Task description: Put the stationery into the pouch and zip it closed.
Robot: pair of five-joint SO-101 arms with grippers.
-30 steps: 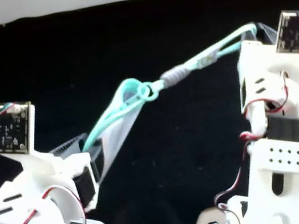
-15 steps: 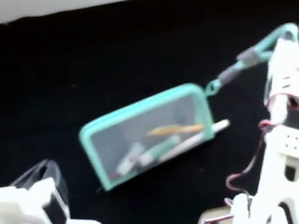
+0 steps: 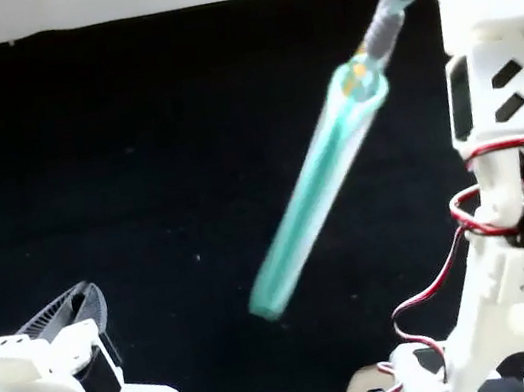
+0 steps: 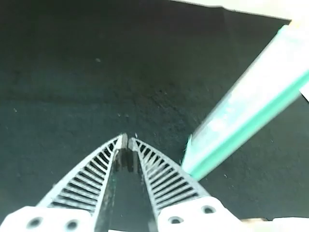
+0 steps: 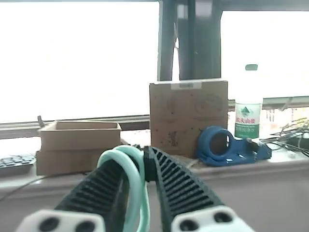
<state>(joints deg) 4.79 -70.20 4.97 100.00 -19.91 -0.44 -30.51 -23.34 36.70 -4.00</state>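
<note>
Black tablecloth (image 3: 128, 128) lies under both arms. At 8 o'clock the left gripper (image 4: 127, 145) rests with its fingers together, holding nothing. The teal pouch (image 3: 318, 196) hangs edge-on over the centre, slanting toward 1 o'clock, its strap (image 5: 133, 179) clamped in the right gripper (image 5: 145, 152).

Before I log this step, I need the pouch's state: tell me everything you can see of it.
The pouch hangs slanted and edge-on over the black table: a flat, teal-trimmed case. Its teal strap is pinched in the right gripper. From this angle its zip and contents cannot be judged.
</note>
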